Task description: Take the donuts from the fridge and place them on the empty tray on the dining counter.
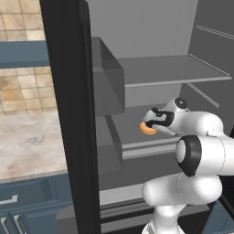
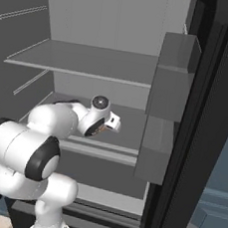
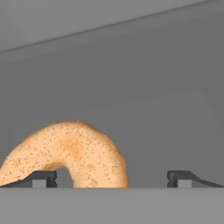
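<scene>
Straddling orange-tan donut [image 3: 70, 153] on fridge [image 1: 68, 114] shelf, gripper [image 3: 111, 179] spread wide; donut's lower part cut off.

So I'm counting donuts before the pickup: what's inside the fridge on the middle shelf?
One orange-tan donut lies on the fridge's middle shelf, at the open gripper. The arm covers much of that shelf, so a second donut can't be confirmed.

Fridge [image 1: 151, 27] interior: open space between upper shelf [image 1: 173, 71] and lower shelf [image 2: 130, 123]. Door bins [image 2: 171, 87] narrow the right side. Orange-tan donut [image 3: 70, 153] lies between spread jaws.
</scene>
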